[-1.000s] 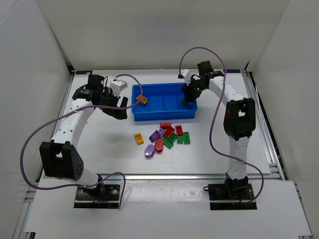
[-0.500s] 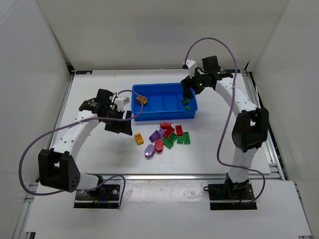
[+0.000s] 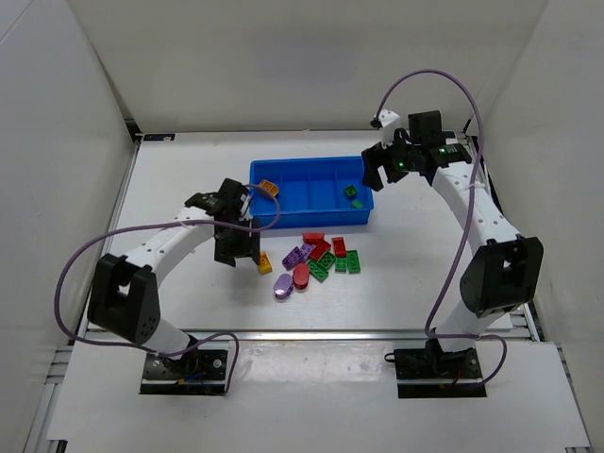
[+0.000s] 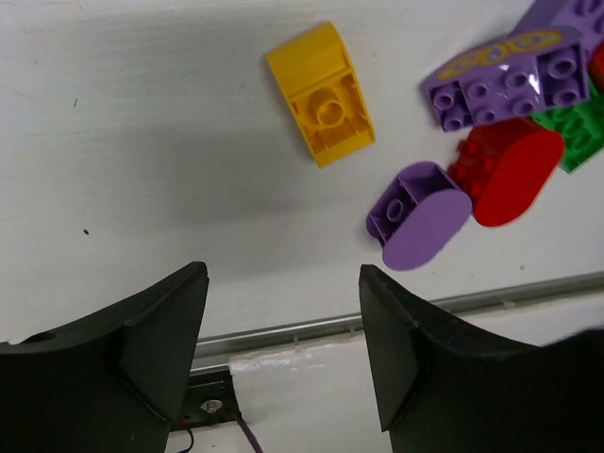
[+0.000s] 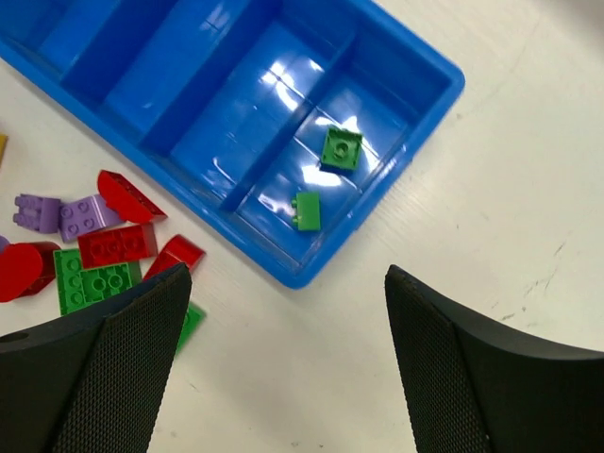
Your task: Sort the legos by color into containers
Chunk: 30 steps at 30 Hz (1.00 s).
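The blue tray [image 3: 311, 224] holds one orange lego [image 3: 269, 188] in its leftmost compartment. Two green legos [image 5: 341, 148] [image 5: 306, 209] lie in its rightmost one. In front of the tray is a loose pile of red, green and purple legos [image 3: 319, 258]. A yellow lego [image 4: 323, 94] lies apart at the pile's left, next to a rounded purple one [image 4: 420, 214]. My left gripper [image 3: 240, 247] [image 4: 281, 283] hovers open and empty just left of the yellow lego. My right gripper [image 3: 385, 170] [image 5: 285, 281] hangs open and empty above the tray's right end.
White walls enclose the table on three sides. A metal rail [image 4: 321, 326] runs along the near edge. Both arms trail purple cables [image 3: 444, 80]. The two middle compartments of the tray [image 5: 427, 58] hold nothing.
My left arm swung from the tray's left end down to the table beside the yellow lego. My right gripper opened, rose and drew back to the right, leaving a green lego in the end compartment.
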### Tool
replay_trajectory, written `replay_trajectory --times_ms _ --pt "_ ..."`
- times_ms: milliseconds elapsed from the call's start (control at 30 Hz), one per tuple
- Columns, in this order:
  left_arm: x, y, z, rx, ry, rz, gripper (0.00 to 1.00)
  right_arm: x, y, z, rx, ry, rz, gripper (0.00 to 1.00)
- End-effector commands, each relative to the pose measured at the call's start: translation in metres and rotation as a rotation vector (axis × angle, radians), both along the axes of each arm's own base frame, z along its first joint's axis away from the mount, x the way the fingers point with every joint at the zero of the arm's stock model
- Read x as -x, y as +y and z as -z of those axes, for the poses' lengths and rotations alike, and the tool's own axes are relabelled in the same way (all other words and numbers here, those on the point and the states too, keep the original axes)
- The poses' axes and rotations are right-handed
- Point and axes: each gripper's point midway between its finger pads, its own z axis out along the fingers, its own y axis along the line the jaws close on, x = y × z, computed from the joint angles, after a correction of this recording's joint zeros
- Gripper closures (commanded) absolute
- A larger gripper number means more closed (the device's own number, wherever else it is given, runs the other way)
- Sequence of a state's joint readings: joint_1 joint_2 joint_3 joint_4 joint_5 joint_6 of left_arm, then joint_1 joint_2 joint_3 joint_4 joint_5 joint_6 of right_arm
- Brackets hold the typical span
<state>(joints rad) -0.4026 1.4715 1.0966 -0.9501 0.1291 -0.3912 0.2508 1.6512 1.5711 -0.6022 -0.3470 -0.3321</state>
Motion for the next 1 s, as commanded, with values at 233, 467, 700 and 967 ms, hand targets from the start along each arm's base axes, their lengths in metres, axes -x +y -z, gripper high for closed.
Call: replay_trajectory --times_ms 233,467,700,967 --pt "-0.037 -0.020 0.012 -0.071 -0.034 -0.107 0.23 -0.002 -0.017 0.009 -0.034 0.044 0.047 0.13" --pt "-0.059 -0.028 0.025 -0.123 -0.051 -0.126 0.24 0.000 -0.026 0.013 -0.047 0.064 0.046 0.14" --pt "-0.067 -0.040 0.037 -0.134 -0.052 -0.125 0.28 0.001 -0.036 0.017 -0.052 0.080 0.047 0.14" --pt "-0.059 -0.033 0.054 -0.169 -0.019 -0.126 0.33 -0.004 -0.048 0.018 -0.064 0.086 0.061 0.14"
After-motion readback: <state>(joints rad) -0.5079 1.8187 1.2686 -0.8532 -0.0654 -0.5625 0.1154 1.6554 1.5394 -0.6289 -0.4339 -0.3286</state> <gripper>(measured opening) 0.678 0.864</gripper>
